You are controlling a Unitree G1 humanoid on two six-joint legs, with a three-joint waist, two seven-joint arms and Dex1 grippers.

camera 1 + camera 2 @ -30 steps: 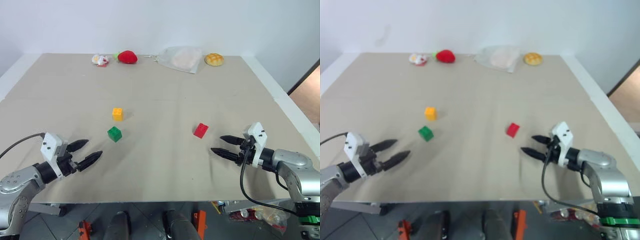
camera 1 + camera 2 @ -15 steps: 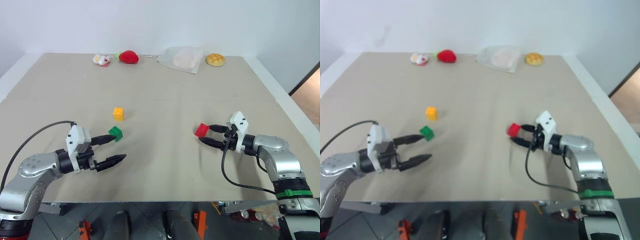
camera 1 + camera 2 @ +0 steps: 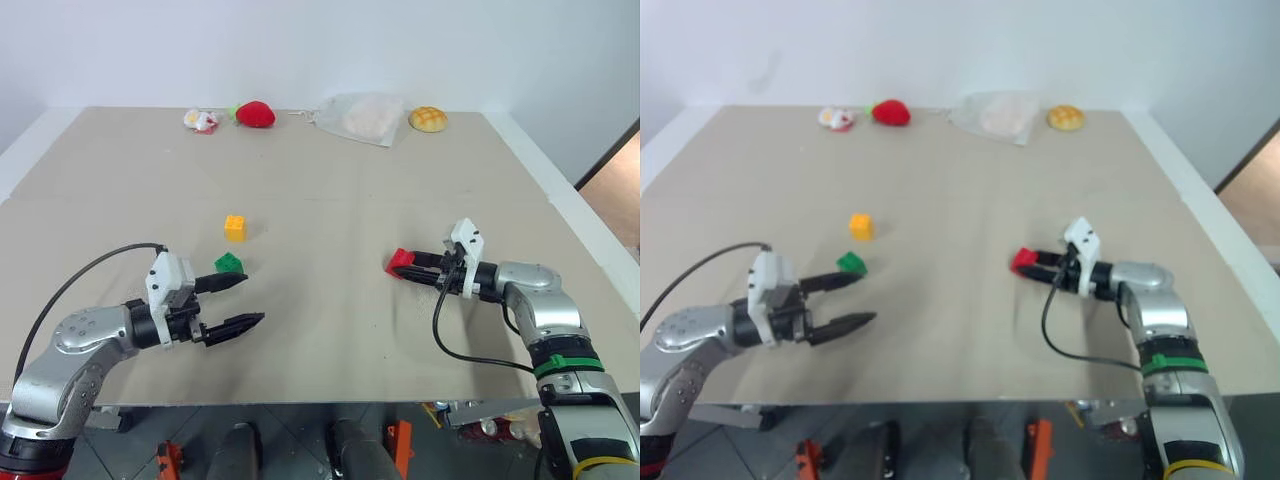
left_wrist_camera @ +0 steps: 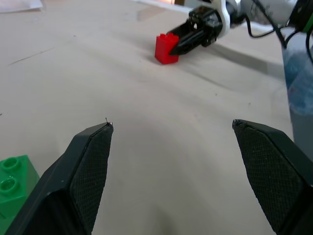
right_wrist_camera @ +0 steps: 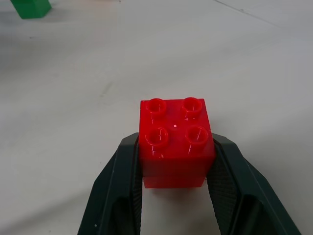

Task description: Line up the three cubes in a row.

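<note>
Left gripper (image 3: 232,303), fingers apart, sits beside the green cube (image 3: 229,264). Right gripper (image 5: 175,161) is clamped on the red cube (image 5: 175,141); yellow-orange cube (image 3: 235,228) lies beyond. Lift red squarely, then carry it leftward.

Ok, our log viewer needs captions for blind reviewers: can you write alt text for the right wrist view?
The right tool is shut on the red cube, one black finger pressed against each side, its four-studded top facing up. The cube sits on the beige table, and a corner of the green cube shows farther off.
</note>
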